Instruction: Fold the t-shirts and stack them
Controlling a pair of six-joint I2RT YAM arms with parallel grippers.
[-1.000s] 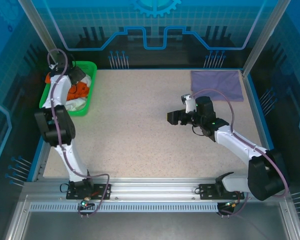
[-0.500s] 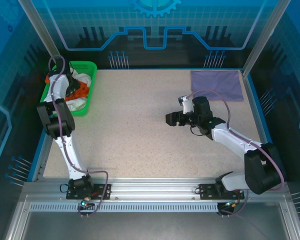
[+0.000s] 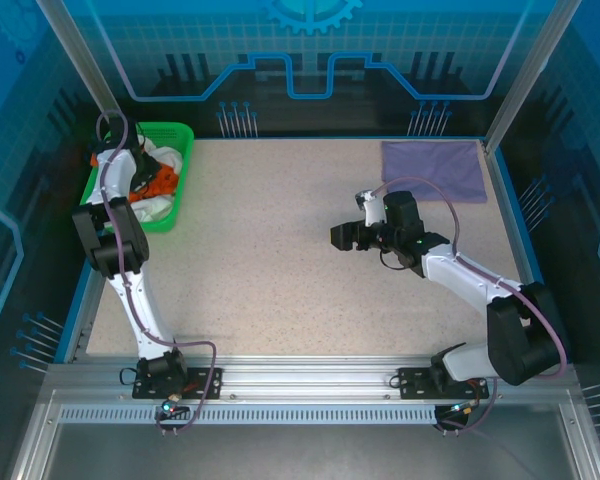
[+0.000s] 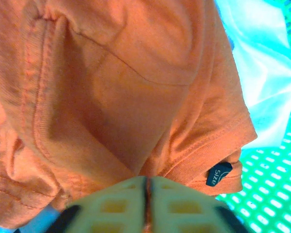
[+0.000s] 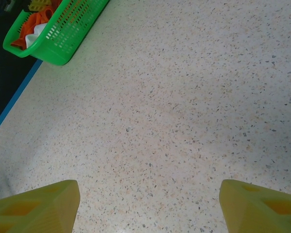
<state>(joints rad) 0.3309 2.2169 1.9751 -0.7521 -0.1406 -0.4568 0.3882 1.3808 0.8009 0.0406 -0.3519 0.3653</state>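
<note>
One done, more left
Lavender t-shirt point(image 3: 432, 170) lay folded at 1 o'clock; left tool point(image 4: 146, 187) clamped orange t-shirt point(image 4: 111, 97); right tool point(image 5: 148, 204) gaped.

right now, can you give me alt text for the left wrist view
The left gripper, yellow fingers shut together at the bottom edge, pinches a fold of the orange t-shirt bunched in the green basket, white cloth at upper right.

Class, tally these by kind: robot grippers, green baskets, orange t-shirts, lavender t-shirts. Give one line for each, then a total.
Grippers: 2 (left gripper, right gripper)
green basket: 1
orange t-shirt: 1
lavender t-shirt: 1
Total: 5
</note>
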